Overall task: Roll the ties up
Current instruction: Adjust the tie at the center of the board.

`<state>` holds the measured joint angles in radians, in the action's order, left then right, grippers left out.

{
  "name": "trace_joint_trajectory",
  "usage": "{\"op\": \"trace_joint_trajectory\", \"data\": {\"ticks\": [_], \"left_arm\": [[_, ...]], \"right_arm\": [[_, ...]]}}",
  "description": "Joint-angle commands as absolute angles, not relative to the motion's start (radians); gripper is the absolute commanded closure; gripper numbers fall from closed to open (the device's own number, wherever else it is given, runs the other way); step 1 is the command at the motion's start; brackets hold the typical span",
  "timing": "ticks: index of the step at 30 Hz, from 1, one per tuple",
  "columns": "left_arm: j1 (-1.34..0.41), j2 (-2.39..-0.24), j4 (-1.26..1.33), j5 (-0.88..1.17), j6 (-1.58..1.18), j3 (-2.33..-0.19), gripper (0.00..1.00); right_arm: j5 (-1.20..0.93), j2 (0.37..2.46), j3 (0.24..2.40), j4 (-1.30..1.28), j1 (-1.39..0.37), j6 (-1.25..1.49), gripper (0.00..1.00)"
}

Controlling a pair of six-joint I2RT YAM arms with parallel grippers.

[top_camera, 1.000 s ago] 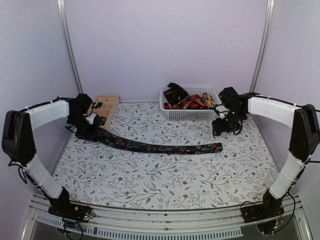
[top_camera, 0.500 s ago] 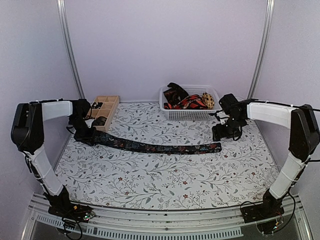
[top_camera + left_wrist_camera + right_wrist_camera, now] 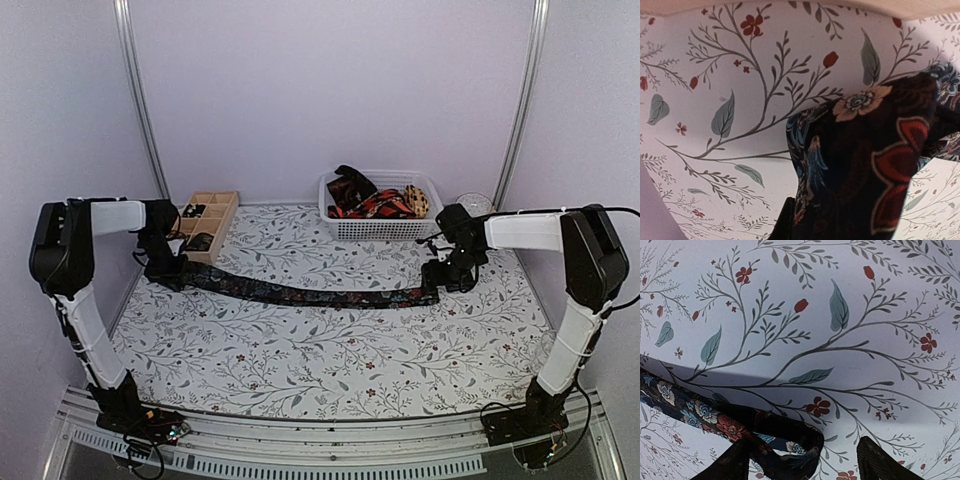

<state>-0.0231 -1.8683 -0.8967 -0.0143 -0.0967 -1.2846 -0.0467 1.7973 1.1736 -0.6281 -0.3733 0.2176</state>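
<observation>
A long dark floral tie [image 3: 300,294] lies stretched across the table from left to right. My left gripper [image 3: 172,272] is shut on its wide end, and in the left wrist view the fabric [image 3: 865,165] fills the space at the jaws and hides the fingertips. My right gripper [image 3: 440,280] is low over the narrow end and open. In the right wrist view the narrow end [image 3: 785,432] is folded over into a small loop beside the left one of my two fingers [image 3: 880,462]. More ties [image 3: 365,200] are heaped in the basket.
A white mesh basket [image 3: 380,228] stands at the back centre right. At the back left, just behind my left gripper, a wooden compartment tray [image 3: 222,205] holds small dark things. A round clear object [image 3: 472,204] sits right of the basket.
My right gripper has come down onto the tie's narrow end. The left arm has drawn in a little, still holding the wide end.
</observation>
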Motion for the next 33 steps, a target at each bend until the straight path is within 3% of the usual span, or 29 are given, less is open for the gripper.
{"op": "trace_joint_trajectory", "data": {"ticks": [1,5,9,14,16,19,25,33], "left_arm": [[-0.007,-1.921,-0.902,-0.070,-0.084,-1.316,0.96],[-0.001,-1.949,-0.897,-0.095,-0.084,-1.331,0.95],[0.008,-1.957,-0.898,-0.123,-0.086,-1.345,0.93],[0.012,-1.957,-0.896,-0.101,-0.084,-1.349,0.86],[0.010,-1.953,-0.896,-0.087,-0.086,-1.347,0.80],[0.007,-1.917,-0.895,-0.079,-0.091,-1.335,0.67],[-0.069,-1.775,-0.872,-0.030,-0.112,-1.278,0.41],[-0.210,-1.699,-0.739,0.158,-0.160,-1.167,0.27]], "right_arm": [[-0.134,1.876,1.154,-0.550,-0.372,0.263,0.28],[-0.162,1.872,1.140,-0.521,-0.367,0.281,0.29],[-0.178,1.866,1.131,-0.503,-0.352,0.290,0.38],[-0.126,1.877,1.139,-0.533,-0.348,0.279,0.67],[-0.077,1.875,1.151,-0.561,-0.347,0.266,0.78],[-0.003,1.862,1.179,-0.617,-0.346,0.244,0.88],[0.160,1.821,1.238,-0.776,-0.341,0.184,0.89],[0.266,1.734,1.234,-0.818,-0.223,0.149,0.89]]}}
